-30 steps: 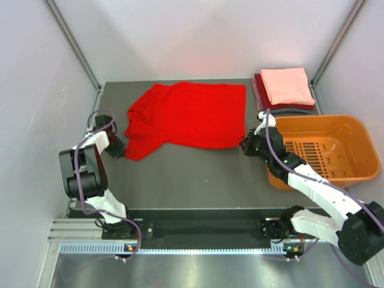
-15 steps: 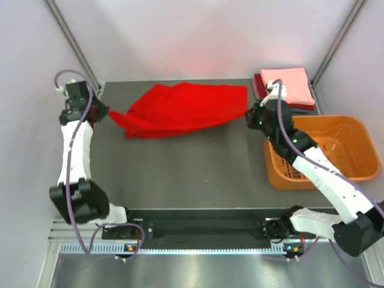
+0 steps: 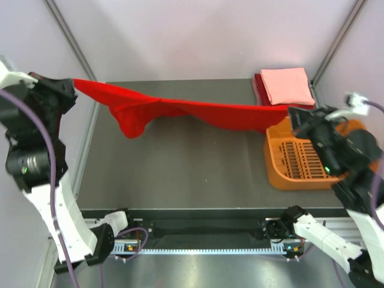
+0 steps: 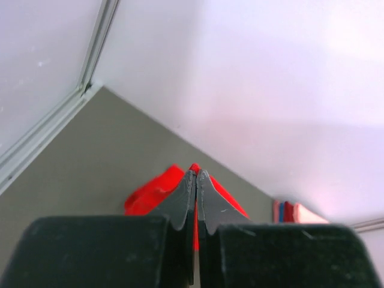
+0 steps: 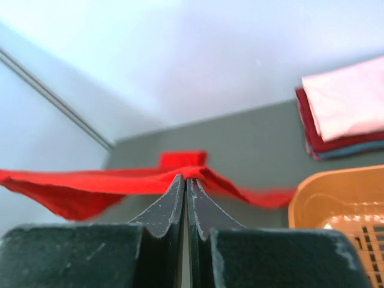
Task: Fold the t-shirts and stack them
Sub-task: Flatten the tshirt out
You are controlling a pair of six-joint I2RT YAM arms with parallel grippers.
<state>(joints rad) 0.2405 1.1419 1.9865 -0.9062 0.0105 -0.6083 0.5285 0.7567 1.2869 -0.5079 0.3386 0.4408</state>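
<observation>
1. My left gripper (image 3: pixel 71 84) is clenched on one end of the bright red t-shirt (image 3: pixel 198 111), raised high at the left side of the grey table (image 3: pixel 180 168).
2. My right gripper (image 3: pixel 293 113) is clenched on the other end, raised at the right, above the far-left corner of the orange basket (image 3: pixel 282 171).
3. The shirt hangs stretched between both grippers as a long band over the table. Near its left end a loose part sags lower; I cannot tell if it touches the table.
4. In both wrist views the jaws are pressed together with red cloth at their tips.
5. The folded t-shirts (image 3: pixel 288 86) lie stacked in the far right corner, just behind the basket, salmon-pink on top.
</observation>
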